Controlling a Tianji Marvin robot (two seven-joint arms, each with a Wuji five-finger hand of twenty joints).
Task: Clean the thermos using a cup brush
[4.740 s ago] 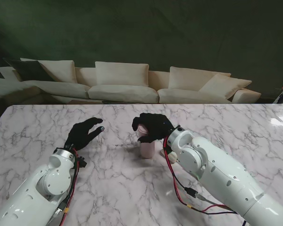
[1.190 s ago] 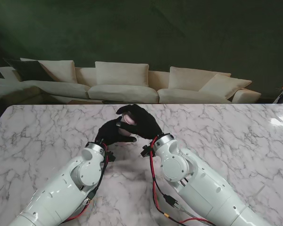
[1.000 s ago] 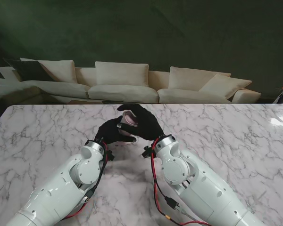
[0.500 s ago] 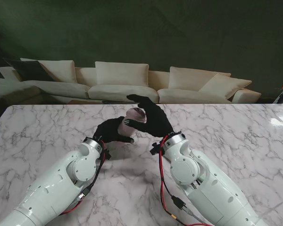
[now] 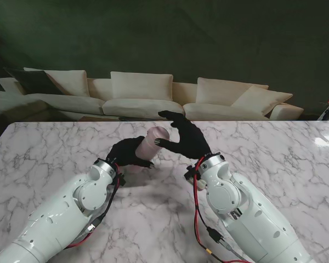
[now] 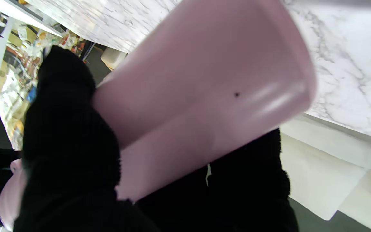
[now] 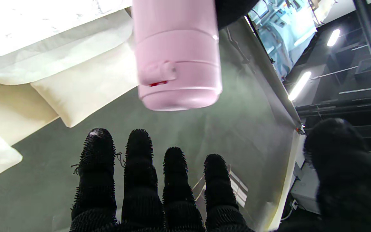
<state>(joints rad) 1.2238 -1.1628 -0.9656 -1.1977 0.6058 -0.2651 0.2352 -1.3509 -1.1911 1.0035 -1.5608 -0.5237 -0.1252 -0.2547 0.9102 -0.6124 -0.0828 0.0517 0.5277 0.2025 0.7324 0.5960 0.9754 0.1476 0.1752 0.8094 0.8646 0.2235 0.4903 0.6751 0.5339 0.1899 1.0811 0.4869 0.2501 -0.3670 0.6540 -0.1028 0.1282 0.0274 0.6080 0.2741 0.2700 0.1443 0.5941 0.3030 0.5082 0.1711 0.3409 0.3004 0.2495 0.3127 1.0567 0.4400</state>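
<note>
- Up high first, seen from the stand camera: left hand [image 5: 130, 153] wrapped around the low end of the pink thermos [image 5: 151, 142], thermos lifted off the marble table [image 5: 55, 148] and tipped, lid end leaning to the right.
- Also there: right hand [image 5: 187, 138] just beside the lid end, fingers spread wide, holding nothing; cannot tell whether the thumb touches the thermos.
- Far back, past the table: a pale sofa [image 5: 142, 96].
- Next, from the left wrist camera: black fingers [image 6: 66, 135] gripping the pink thermos [image 6: 204, 96] on both sides, marble table [image 6: 343, 71] behind it.
- Last, from the right wrist camera: four fingertips [image 7: 138, 151] in a row and a thumb off to one side, all apart and empty; thermos [image 7: 177, 54] with its lid end pointing at them, close but not touching; small latch with a red mark on the lid.
</note>
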